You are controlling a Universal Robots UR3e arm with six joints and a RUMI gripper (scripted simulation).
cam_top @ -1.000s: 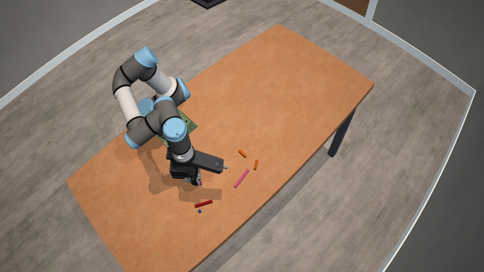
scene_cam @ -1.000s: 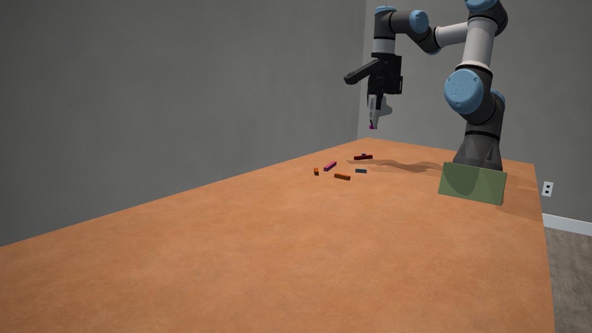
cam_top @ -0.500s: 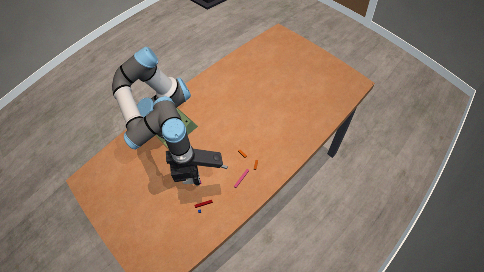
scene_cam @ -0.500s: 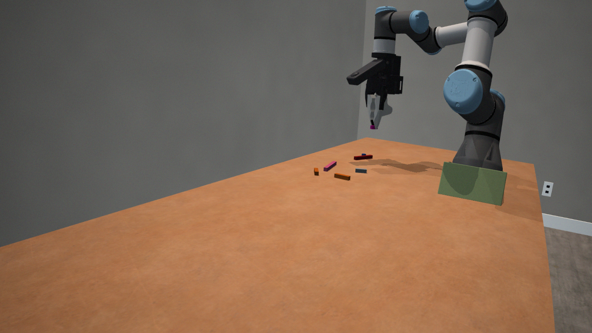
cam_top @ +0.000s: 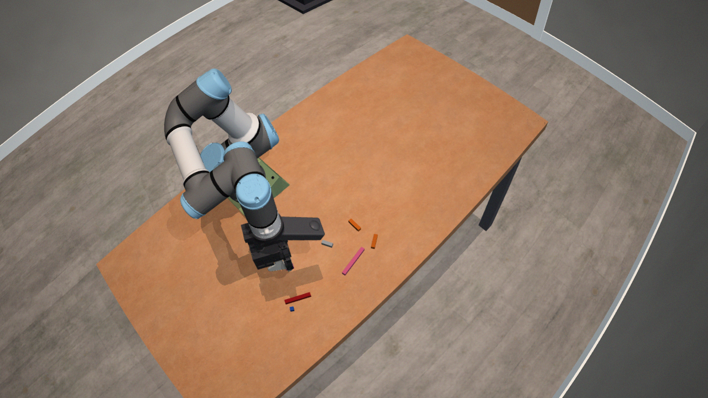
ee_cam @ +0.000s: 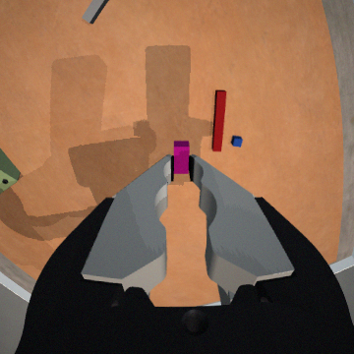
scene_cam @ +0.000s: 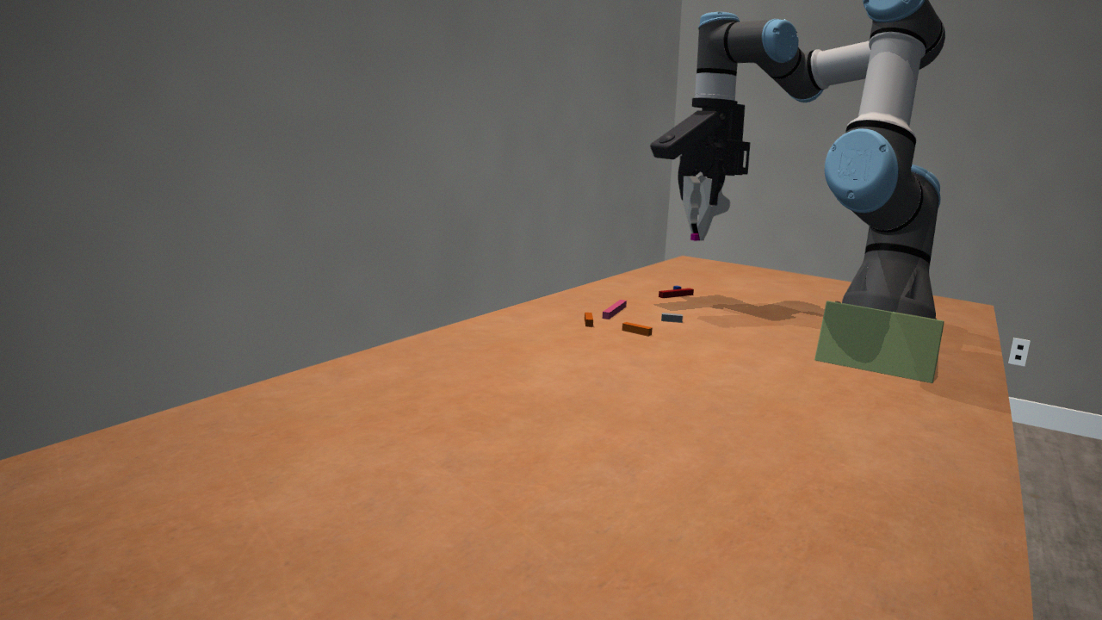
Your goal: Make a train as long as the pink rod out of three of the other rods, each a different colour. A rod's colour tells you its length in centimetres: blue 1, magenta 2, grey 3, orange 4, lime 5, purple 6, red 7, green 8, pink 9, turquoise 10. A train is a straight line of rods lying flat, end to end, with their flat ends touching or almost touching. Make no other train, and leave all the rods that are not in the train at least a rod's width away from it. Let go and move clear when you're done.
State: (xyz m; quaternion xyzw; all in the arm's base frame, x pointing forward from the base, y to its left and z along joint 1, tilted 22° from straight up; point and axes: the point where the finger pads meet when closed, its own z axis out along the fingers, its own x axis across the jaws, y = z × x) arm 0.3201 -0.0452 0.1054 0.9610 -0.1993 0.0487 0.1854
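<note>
My gripper is shut on a short magenta rod and holds it high above the table; it also shows in the exterior view. The red rod lies flat on the table below, with the small blue rod just beside it. In the wrist view the red rod and blue rod lie ahead and to the right of the fingertips. The pink rod, a grey rod and two orange rods lie further right.
A green base plate sits under the arm's foot at the table's edge. The table's near edge runs close to the red and blue rods.
</note>
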